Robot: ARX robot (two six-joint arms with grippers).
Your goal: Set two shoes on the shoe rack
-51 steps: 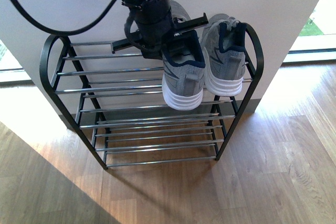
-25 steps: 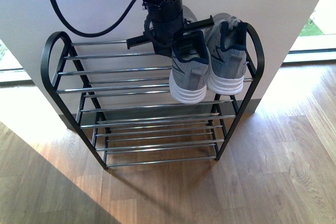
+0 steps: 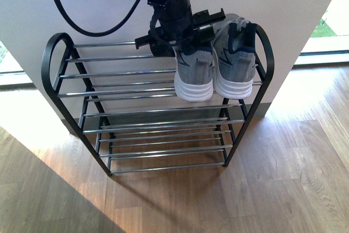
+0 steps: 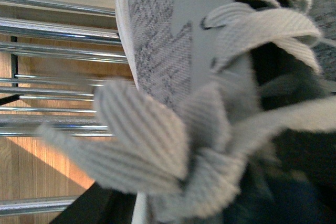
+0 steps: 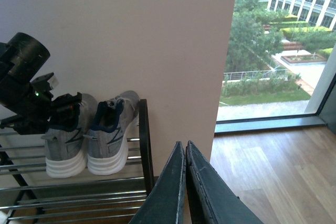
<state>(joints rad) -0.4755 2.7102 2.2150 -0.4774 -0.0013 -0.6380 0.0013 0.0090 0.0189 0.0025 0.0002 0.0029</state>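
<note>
Left gripper [image 3: 190,43] is opening at the grey sneaker [image 3: 194,75]; right gripper [image 5: 185,153] pressed together, empty. We fear the heel, overhanging the shoe rack [image 3: 60,35] toward 6 o'clock, tipping off on release

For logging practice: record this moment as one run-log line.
left gripper: at grey knit sneaker, grip unclear; sneaker on black-framed silver-rod rack, top tier, beside mate; right gripper: shut, empty

In the front view the fingers of the left gripper [image 3: 188,39] are hidden in the left shoe [image 3: 194,75], its arm runs off the top edge, and the left wrist view gives only blurred, cropped laces [image 4: 142,145].
</note>
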